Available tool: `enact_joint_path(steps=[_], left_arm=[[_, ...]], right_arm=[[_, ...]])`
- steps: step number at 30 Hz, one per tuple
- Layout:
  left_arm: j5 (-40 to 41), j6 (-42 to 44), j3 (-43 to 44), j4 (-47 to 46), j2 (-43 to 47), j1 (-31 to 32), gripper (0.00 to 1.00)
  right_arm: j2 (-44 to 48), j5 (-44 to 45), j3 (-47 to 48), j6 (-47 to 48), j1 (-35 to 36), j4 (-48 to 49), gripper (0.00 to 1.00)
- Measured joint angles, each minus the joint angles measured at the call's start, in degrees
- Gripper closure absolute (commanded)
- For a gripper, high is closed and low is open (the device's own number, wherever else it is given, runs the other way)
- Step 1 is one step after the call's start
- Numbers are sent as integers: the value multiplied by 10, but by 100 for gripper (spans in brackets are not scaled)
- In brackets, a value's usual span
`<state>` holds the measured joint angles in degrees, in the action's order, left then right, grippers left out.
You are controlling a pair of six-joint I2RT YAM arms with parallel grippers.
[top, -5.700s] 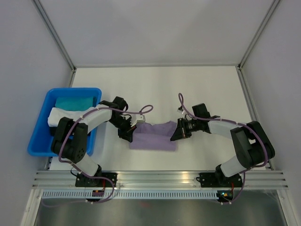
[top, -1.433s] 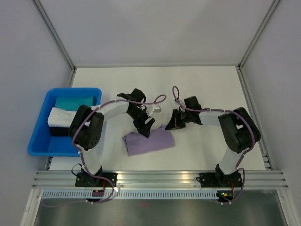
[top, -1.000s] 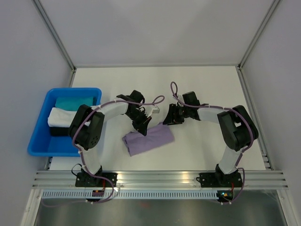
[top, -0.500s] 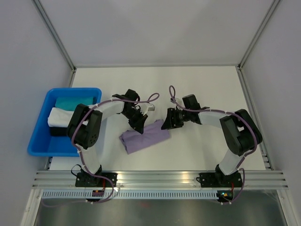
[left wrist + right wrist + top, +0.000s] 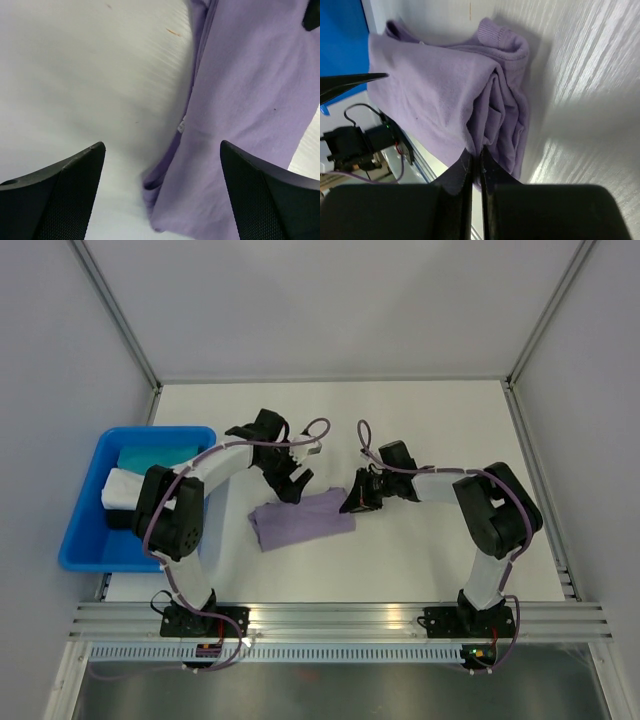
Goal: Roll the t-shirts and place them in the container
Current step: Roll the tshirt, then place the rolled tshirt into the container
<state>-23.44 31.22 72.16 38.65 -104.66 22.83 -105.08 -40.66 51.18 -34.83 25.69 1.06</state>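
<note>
**Roll step: right end pinched, left side free**

The lavender t-shirt [image 5: 302, 520] lies folded into a flat, slightly skewed packet on the white surface [image 5: 430, 430]. It sits between the two arms and nearer their bases than the far wall. It is well apart from the blue bin [image 5: 80, 558] at the left, which holds a teal cloth [image 5: 160, 457] and a white cloth [image 5: 125, 486].

Right jaws: closed to a sliver on the shirt's right end. In the wrist view the tips sit on a bunched, layered edge where several folds curl over one another. They appear to have nipped a thin fold, though I cannot tell how many layers.

Left jaws: wide open with nothing between them. They hover just above the packet's far-left edge, and both black fingers [image 5: 55, 200] are off the cloth.

Judgement: the roll is barely begun, at most a first curl at the right end.

Notes for doing it well:
- Bring the left jaws down onto the same end as the right, so the edge turns as one line and not from one corner.
- Take all layers, since thin fabric slides out of a shallow pinch.
- Keep the lift low and turn over in short bites, pressing each turn flat.
- Square the skew first, or the roll will cone.
- Avoid dragging, as the whole packet shifts easily.
</note>
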Motion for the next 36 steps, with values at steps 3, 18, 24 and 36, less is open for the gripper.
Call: enact_joint_path(steps=[3,18,24,36], left_arm=[[24,26,36,7,26,0,0],[-2,-27,282,-9,81,16,0],[95,48,4,-38,164,120,0],[303,96,-197,-178,183,208,0]], right_arm=[[0,21,14,-35,0,3,95],[-6,54,19,-216,1,106,92],[-26,54,-12,-321,1,217,84],[-15,87,19,-190,0,66,55]])
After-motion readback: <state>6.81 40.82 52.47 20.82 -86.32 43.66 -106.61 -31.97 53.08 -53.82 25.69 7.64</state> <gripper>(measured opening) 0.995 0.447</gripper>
